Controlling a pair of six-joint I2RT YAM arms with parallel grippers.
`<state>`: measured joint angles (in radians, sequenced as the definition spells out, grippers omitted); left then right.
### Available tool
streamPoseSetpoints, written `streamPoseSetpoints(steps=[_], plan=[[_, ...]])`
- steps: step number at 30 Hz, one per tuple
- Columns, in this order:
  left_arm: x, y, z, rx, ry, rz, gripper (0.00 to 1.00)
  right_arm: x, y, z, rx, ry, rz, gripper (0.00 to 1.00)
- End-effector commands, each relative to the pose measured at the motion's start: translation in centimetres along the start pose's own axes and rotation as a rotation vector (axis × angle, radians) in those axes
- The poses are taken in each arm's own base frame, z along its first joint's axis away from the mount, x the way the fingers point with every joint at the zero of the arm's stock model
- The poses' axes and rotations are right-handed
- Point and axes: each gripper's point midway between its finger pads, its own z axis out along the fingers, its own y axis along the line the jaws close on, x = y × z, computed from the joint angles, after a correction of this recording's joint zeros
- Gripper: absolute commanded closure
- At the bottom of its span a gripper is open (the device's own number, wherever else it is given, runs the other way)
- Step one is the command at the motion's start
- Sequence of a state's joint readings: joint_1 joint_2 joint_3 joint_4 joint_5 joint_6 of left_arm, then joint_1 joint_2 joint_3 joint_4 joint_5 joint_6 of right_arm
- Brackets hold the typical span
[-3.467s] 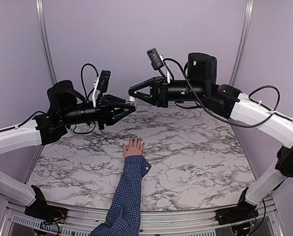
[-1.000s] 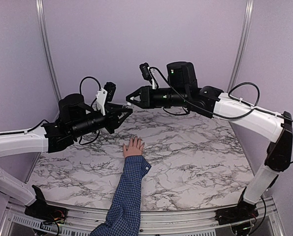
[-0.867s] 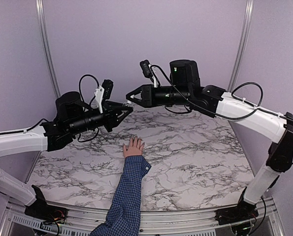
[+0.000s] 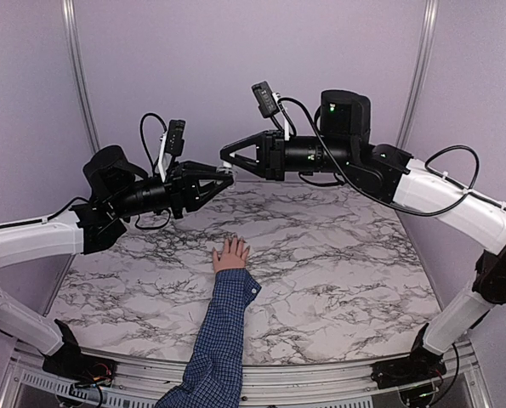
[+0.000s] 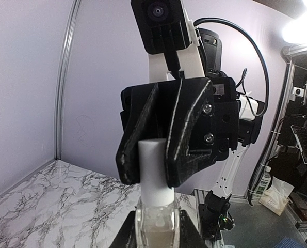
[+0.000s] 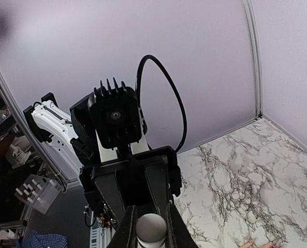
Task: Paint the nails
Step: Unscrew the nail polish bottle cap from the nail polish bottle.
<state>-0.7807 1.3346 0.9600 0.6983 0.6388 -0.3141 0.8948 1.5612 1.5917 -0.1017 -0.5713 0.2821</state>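
— Left gripper point(image 5: 157, 236): what has it got hold of?
— It is closed tight round a small clear bottle point(image 5: 156, 219), held in the air at the upper middle of the overhead view. The right gripper point(image 6: 151, 227) is pinched shut on that bottle's white cap point(image 5: 153, 160), so the two meet nose to nose.
— And the nails?
— They belong to a small person's hand point(image 4: 231, 254) lying flat at the centre of the marble table point(image 4: 338, 255), fingers spread, holding nothing. A blue checked sleeve point(image 4: 223, 323) runs to the bottom edge. The nails point(image 4: 235, 242) are too tiny to make out, and well apart from the bottle.
— Which step is this?
— Opening the polish, I'd judge, with no painting begun. Next, the cap needs twisting free while the bottle is kept steady. Whatever brush it carries then goes gently down to a fingertip.
— Any writing?
— None I can read. No label shows on the bottle or cap.
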Motion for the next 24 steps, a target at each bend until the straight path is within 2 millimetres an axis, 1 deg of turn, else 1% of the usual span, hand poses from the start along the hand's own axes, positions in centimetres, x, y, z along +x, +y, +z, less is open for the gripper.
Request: streamPoseSetpoints(steps=[1, 3, 4, 6, 7, 8, 10, 11, 12, 13, 15, 19, 21, 24], plan=[[1.0, -0.8, 0.5, 0.027, 0.029, 0.046, 0.79, 0.4, 0.7, 0.8, -0.012, 0.02, 0.021, 1.0], [1.2, -0.7, 0.6, 0.024, 0.037, 0.045, 0.8, 0.5, 0.8, 0.8, -0.014, 0.024, 0.018, 1.0], [1.3, -0.6, 0.6, 0.022, 0.041, 0.045, 0.83, 0.5, 0.7, 0.9, -0.016, 0.026, 0.016, 1.0], [1.3, -0.6, 0.7, 0.022, 0.044, 0.048, 0.94, 0.5, 0.9, 0.9, -0.029, 0.029, 0.012, 1.0], [1.2, -0.7, 0.6, 0.022, 0.042, 0.051, 0.98, 0.5, 1.2, 0.9, -0.042, 0.026, 0.008, 1.0], [1.1, -0.7, 0.6, 0.022, 0.04, 0.057, 1.0, 0.3, 1.4, 0.8, -0.052, 0.021, 0.006, 0.94], [0.7, -0.8, 0.5, 0.016, 0.03, 0.075, 1.0, 0.1, 1.5, 0.6, -0.057, 0.011, 0.008, 0.71], [0.5, -0.7, 0.4, 0.005, 0.025, 0.085, 1.0, 0.0, 1.4, 0.5, -0.053, 0.005, 0.013, 0.62], [0.3, -0.5, 0.3, -0.015, 0.015, 0.097, 1.0, -0.2, 1.1, 0.4, -0.042, -0.001, 0.025, 0.58], [0.0, 0.1, 0.1, -0.056, 0.002, 0.108, 1.0, -0.4, 0.7, 0.3, -0.022, -0.008, 0.039, 0.56], [-0.5, 1.1, -0.4, -0.13, -0.018, 0.133, 1.0, -0.5, -0.3, 0.2, 0.032, -0.015, 0.079, 0.54], [-1.1, 2.7, -1.0, -0.242, -0.044, 0.141, 1.0, 0.0, -2.9, 0.3, 0.168, -0.02, 0.191, 0.55], [-1.0, 3.4, -1.2, -0.283, -0.045, 0.137, 1.0, 0.2, -3.9, 0.2, 0.219, -0.028, 0.231, 0.55], [-0.7, 4.1, -1.5, -0.332, -0.044, 0.151, 1.0, 0.3, -4.9, 0.2, 0.27, -0.035, 0.265, 0.55]])
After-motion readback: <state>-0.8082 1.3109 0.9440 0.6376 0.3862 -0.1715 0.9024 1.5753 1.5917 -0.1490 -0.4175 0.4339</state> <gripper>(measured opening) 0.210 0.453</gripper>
